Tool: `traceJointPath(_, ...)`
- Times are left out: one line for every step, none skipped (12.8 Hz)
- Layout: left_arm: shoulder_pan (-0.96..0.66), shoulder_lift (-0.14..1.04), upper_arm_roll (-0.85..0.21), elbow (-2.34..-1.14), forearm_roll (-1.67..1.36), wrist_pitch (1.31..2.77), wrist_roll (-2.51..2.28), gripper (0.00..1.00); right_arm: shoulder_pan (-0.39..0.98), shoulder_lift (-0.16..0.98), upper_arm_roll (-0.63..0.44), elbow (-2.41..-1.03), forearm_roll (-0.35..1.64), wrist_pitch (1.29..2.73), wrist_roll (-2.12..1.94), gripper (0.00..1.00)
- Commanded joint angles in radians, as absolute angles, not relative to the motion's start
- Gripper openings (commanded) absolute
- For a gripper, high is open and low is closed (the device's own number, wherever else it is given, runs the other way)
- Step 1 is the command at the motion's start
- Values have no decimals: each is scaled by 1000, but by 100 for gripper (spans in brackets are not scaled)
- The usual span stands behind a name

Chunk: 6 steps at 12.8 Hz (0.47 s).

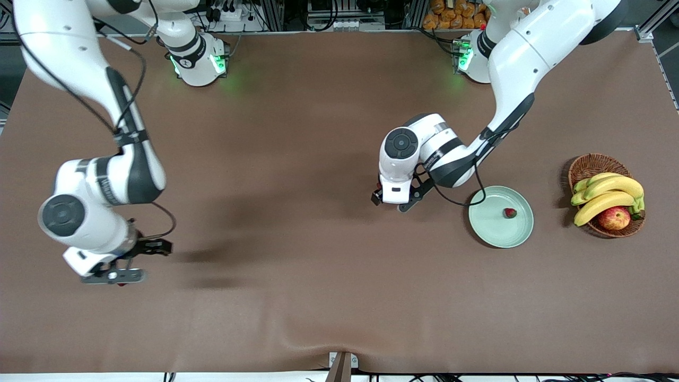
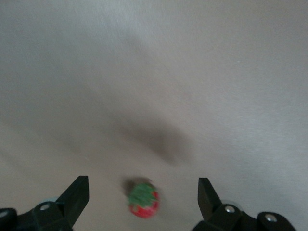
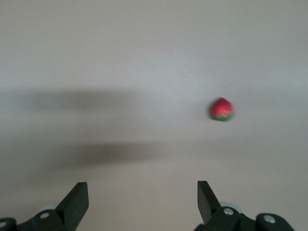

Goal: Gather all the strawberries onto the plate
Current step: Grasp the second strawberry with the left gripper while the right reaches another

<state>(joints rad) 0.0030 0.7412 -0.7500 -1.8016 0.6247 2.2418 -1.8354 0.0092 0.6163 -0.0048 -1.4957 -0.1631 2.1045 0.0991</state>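
A: Status? One strawberry (image 1: 510, 213) is in the plate (image 1: 485, 225), which sits beside the basket (image 1: 583, 165) at the left arm's end of the table.

B: Two to go. Left gripper (image 2: 143, 202) hangs over a second berry (image 2: 143, 201) near the plate, toward mid-table; fingers apart, berry between them, not touching.

A: Right side?

B: Right gripper (image 3: 143, 204) is spread too, over its end of the table; third berry (image 3: 223, 109) lies ahead and off to one side.

A: Next?

B: My call: left drops straight and pinches gently. Right needs recentring first.
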Motion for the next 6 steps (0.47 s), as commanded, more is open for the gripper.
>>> traceJointPath(-41, 756, -729, -1790, 647, 2273, -1939, 100, -87, 681, 20, -1463, -184, 2163, 74, 100)
traceJointPath(-49, 758, -720, -1801, 647, 2273, -1956, 100, -104, 695, 20, -1463, -187, 2218, 16, 100)
traceJointPath(-49, 758, -719, -1807, 647, 2275, -1959, 100, -127, 718, 18, -1454, -190, 2258, -18, 100)
traceJointPath(-48, 761, -718, -1813, 647, 2279, -1966, 97, -161, 750, 18, -1425, -189, 2291, -26, 100)
traceJointPath(-49, 761, -707, -1819, 647, 2299, -1991, 96, -176, 779, 18, -1395, -189, 2302, -22, 100)
traceJointPath(-51, 761, -703, -1833, 649, 2310, -2003, 95, -186, 810, 18, -1355, -189, 2303, -15, 100)
